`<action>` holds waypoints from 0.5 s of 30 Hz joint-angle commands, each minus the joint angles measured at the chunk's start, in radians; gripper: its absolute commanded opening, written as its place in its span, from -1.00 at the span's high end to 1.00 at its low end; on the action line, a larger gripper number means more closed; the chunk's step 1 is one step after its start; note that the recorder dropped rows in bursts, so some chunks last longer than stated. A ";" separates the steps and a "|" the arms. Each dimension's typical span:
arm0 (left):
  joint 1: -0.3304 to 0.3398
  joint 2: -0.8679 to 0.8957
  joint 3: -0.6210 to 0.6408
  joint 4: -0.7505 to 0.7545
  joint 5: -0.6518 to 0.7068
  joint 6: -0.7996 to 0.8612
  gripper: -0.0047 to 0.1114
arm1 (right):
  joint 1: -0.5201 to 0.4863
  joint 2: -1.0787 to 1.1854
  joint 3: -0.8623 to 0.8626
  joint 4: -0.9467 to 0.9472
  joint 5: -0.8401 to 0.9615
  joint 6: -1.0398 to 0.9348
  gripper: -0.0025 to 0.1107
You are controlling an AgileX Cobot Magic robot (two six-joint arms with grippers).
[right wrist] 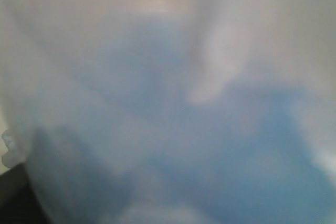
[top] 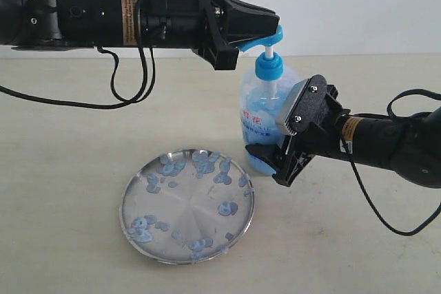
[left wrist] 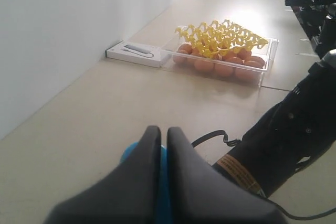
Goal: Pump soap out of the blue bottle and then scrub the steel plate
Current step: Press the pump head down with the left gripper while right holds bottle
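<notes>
The blue bottle (top: 264, 105) stands upright behind the steel plate (top: 187, 206), which lies flat and carries several pale blue soap blobs (top: 227, 208). My left gripper (top: 267, 23) is shut, and its black fingers lie on top of the blue pump head (top: 273, 38). In the left wrist view the fingertips (left wrist: 149, 135) meet over the pump head (left wrist: 129, 153). My right gripper (top: 273, 133) is shut on the bottle's lower body from the right. The blurred bottle wall (right wrist: 157, 51) and the soap (right wrist: 252, 156) fill the right wrist view, hiding the fingers.
A clear tray of eggs with yellow spirals (left wrist: 226, 56) and a flat white box (left wrist: 134, 53) sit by the wall farther along the table. Black cables (top: 127, 87) hang from the left arm. The right arm (left wrist: 294, 129) reaches in beside the bottle.
</notes>
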 commanded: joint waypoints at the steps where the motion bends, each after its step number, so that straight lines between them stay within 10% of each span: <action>1: -0.005 0.003 -0.001 0.098 0.079 -0.063 0.84 | -0.002 0.028 0.017 -0.047 0.135 -0.039 0.94; 15: -0.005 0.110 -0.001 0.149 0.090 -0.114 0.84 | -0.002 0.028 0.017 -0.047 0.137 -0.039 0.94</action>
